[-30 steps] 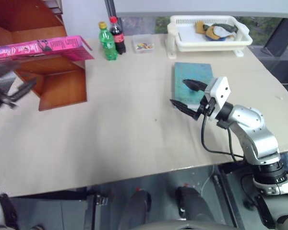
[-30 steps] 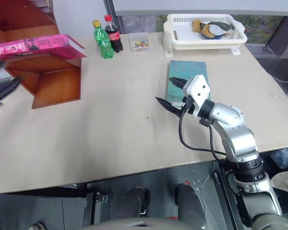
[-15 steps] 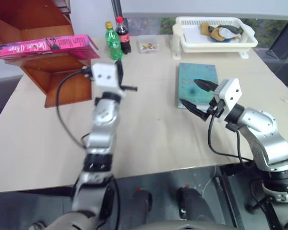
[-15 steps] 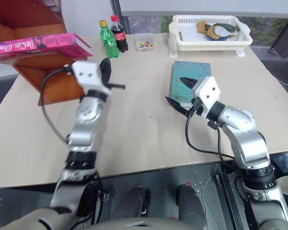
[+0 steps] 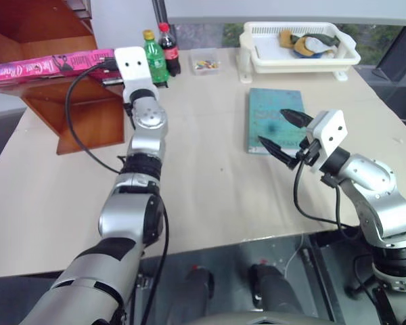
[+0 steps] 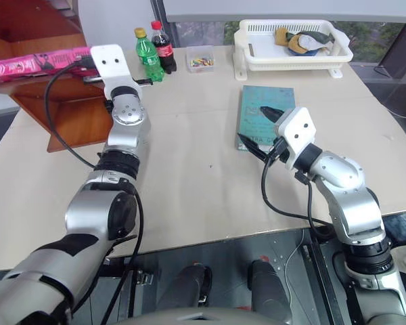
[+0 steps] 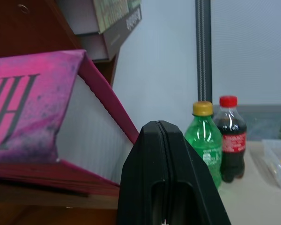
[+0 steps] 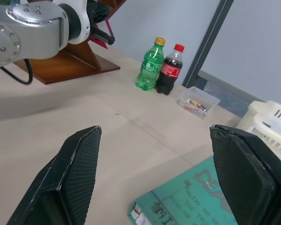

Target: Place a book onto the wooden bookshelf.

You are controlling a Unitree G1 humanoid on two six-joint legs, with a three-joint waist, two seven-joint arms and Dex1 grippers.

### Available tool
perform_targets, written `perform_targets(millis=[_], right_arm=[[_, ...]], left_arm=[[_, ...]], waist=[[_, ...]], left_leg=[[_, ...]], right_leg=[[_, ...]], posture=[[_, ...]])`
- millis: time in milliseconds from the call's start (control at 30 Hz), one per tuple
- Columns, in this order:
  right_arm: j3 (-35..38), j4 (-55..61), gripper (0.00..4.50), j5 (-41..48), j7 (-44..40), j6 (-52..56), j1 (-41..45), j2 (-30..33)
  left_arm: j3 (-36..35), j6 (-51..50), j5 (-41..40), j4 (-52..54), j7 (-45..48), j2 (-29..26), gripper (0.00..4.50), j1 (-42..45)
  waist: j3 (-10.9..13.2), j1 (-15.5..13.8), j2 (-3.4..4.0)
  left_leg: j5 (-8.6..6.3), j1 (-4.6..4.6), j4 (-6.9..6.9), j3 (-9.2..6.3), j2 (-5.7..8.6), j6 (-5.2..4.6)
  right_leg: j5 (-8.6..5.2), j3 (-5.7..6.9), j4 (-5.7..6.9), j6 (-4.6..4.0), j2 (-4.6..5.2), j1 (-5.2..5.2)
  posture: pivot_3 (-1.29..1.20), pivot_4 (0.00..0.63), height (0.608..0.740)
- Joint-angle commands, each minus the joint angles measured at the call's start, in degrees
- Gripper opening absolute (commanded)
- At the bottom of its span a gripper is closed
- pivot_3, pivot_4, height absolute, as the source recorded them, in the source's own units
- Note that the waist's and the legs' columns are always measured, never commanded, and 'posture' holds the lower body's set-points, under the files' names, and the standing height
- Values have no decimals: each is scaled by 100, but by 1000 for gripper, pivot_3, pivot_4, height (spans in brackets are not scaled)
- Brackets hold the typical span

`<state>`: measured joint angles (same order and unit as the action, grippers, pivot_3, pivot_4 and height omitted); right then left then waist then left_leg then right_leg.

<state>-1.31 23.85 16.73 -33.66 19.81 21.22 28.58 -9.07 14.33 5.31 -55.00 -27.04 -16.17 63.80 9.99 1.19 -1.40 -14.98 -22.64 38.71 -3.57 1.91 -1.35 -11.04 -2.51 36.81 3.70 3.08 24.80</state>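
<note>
The pink book (image 5: pixel 49 66) lies flat on a slanted panel of the reddish-brown wooden bookshelf (image 5: pixel 81 118) at the table's far left. My left gripper (image 5: pixel 108 66) is shut and empty. It points at the book's right end, close to the white page edge (image 7: pixel 93 145), and I cannot tell whether they touch. In the left wrist view the shut fingers (image 7: pixel 145 159) stand in front of the book's lower corner. My right gripper (image 5: pixel 279 132) hangs open over the near edge of the teal book (image 5: pixel 274 108), holding nothing.
A green bottle (image 5: pixel 151 53) and a cola bottle (image 5: pixel 168 47) stand just right of the bookshelf, beside a small clear box (image 5: pixel 204 62). A white basket (image 5: pixel 298 49) with cloths is at the back right. Other books (image 7: pixel 110 18) lie on a higher shelf.
My left arm swung in from the left edge and forward to the pink book's right end, and its fingers closed. The right gripper stayed over the teal book.
</note>
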Motion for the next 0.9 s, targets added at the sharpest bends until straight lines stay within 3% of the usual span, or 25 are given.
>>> perform_targets(millis=[33, 167, 300, 333, 400, 533, 667, 767, 900], right_arm=[[238, 302, 3817, 47, 64, -5, -45, 70], [191, 302, 3817, 7, 96, 18, -182, 75], [249, 149, 3817, -219, 366, 303, -301, 113], [270, 67, 3817, -288, 424, 347, -320, 138], [325, -31, 4295, -270, 351, 358, -443, 192], [560, -74, 4500, -187, 232, 322, -832, 319], [1328, 435, 4500, 132, -38, 598, -1738, 757], [1894, 806, 4500, 334, -197, 692, -2342, 1027], [2550, 1154, 4500, 488, -333, 842, -2903, 1286]], left_arm=[[-220, 446, -286, 137, 310, -133, 20, -1], [-3, 655, -1072, 876, 2464, 256, 20, -729], [301, -313, -2447, 2624, 5017, 357, 20, -2068], [297, -553, -2704, 2985, 5402, 287, 258, -2372], [224, -981, -2982, 3589, 5794, 33, 710, -2914], [14, -1795, -3300, 4498, 6104, -476, 2500, -3675], [-704, -3074, -4320, 5917, 6971, -1639, 4345, -5117], [-1287, -3355, -4435, 6501, 7155, -2296, 4435, -5991], [-2110, -3421, -4426, 6963, 7403, -2758, 4435, -6960]], waist=[[0, 13, 0], [-2, -12, 3], [-2, -30, 3], [-1, -29, 3], [-1, -5, 3], [-4, -8, 9], [-4, -8, 14], [-2, -25, 16], [-3, -66, 17]], left_leg=[[0, 0, -3, 0, -2, 0], [2, 1, -17, 1, -6, 3], [8, -7, -15, 5, -8, 14], [12, -7, -14, 7, -9, 19], [11, -13, -14, 8, -10, 18], [0, -1, -22, 3, -22, 0], [-1, 8, -25, 6, -24, -2], [-2, 9, -29, 6, -25, -3], [-1, 27, -25, 3, -29, -3]], right_leg=[[0, 0, 1, 0, -1, 4], [0, 2, 1, -1, -1, 5], [0, -4, -9, -1, 9, 5], [0, -6, -5, -1, 11, 5], [0, -8, -8, -1, 9, 14], [-1, -7, -2, -3, -6, 14], [-2, -10, -1, -3, -1, 5], [-3, -10, -10, -3, 1, 1], [-7, -2, -17, -2, 2, -26]], posture=[[0, 150, 740], [0, 150, 740], [0, 150, 740], [0, 150, 740], [0, 150, 740], [0, 150, 740], [0, 150, 740], [0, 150, 740], [0, 150, 740]])
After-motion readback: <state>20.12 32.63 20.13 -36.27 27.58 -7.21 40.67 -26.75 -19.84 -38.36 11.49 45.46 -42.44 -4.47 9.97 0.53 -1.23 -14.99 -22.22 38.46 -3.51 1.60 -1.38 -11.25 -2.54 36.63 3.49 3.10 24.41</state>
